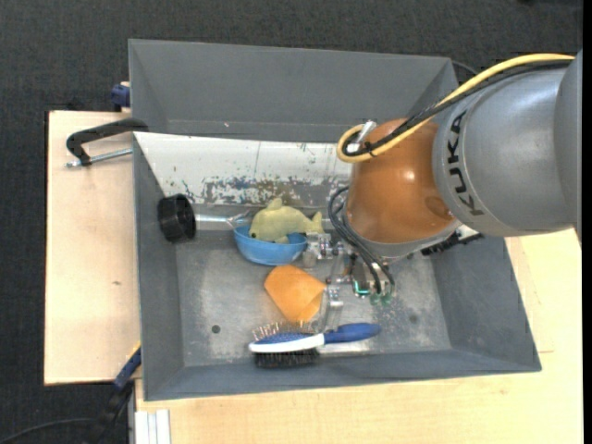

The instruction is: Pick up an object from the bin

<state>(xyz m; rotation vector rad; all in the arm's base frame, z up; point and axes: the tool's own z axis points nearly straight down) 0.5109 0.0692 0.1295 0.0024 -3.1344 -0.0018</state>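
We are seeing the gripper (335, 289) hanging low over the middle of the bin (277, 81), just beside the right side of 1 orange rounded lump (294, 292). We are not managing to tell how far it is open or whether it is gripping anything. 1 blue-and-white brush (305, 340) is lying along the front wall, and 1 blue bowl (264, 246) is sitting behind the lump.
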